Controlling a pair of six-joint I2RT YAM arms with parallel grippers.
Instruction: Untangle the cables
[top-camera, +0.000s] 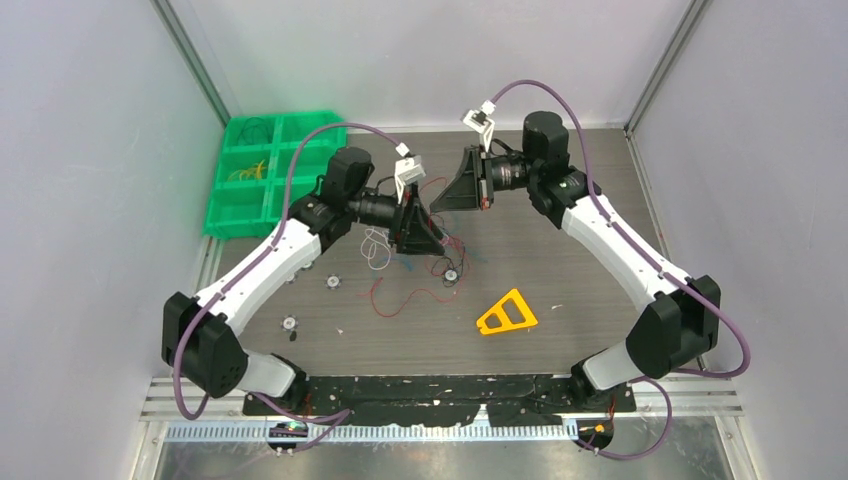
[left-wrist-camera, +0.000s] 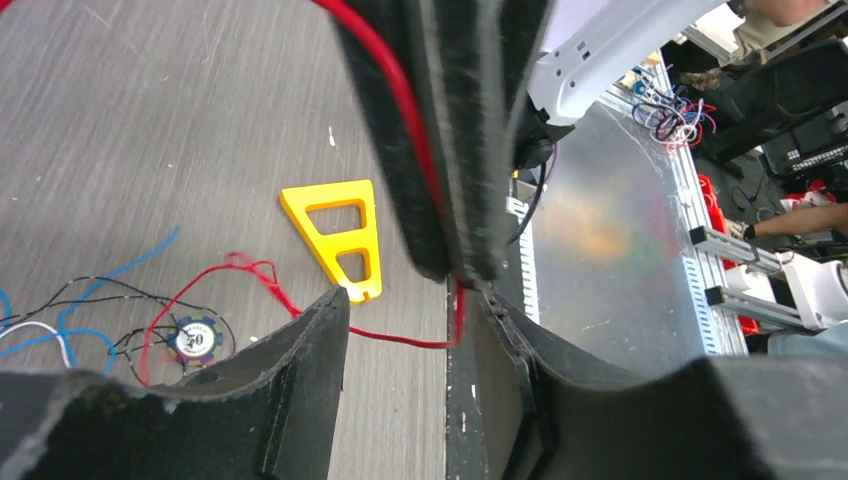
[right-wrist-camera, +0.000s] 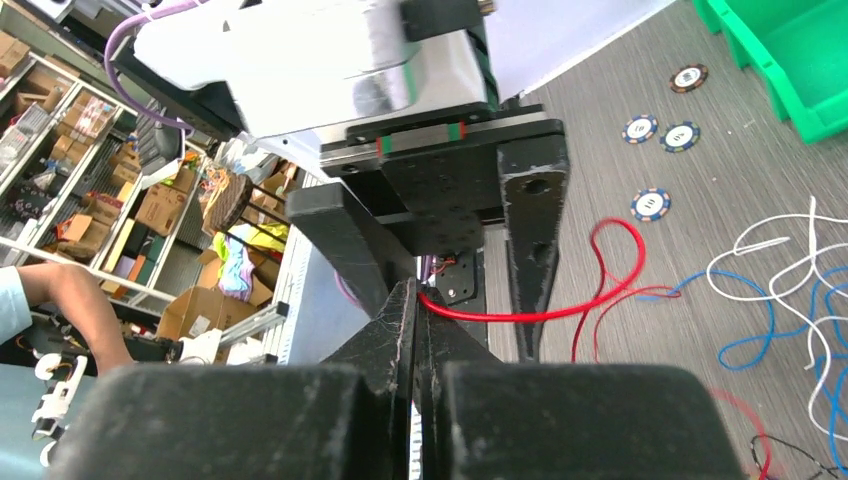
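The cables (top-camera: 400, 270) lie in a loose tangle of red, blue, white and black wires at mid-table. My right gripper (right-wrist-camera: 417, 290) is shut on a red cable (right-wrist-camera: 520, 317) partway along it, held above the table. That cable runs straight across the gap of my left gripper (left-wrist-camera: 415, 300), whose jaws stand open on either side of it without pinching it. In the left wrist view the red cable (left-wrist-camera: 390, 338) trails down to the blue, white and black wires (left-wrist-camera: 60, 330). From above, the left gripper (top-camera: 415, 235) and right gripper (top-camera: 462, 192) sit close together over the tangle.
A yellow triangular piece (top-camera: 505, 315) lies right of the wires. A green compartment bin (top-camera: 270, 170) stands at the back left. Poker chips (top-camera: 333, 282) are scattered near the tangle, one (left-wrist-camera: 195, 338) among the black wires. Grey walls enclose the table.
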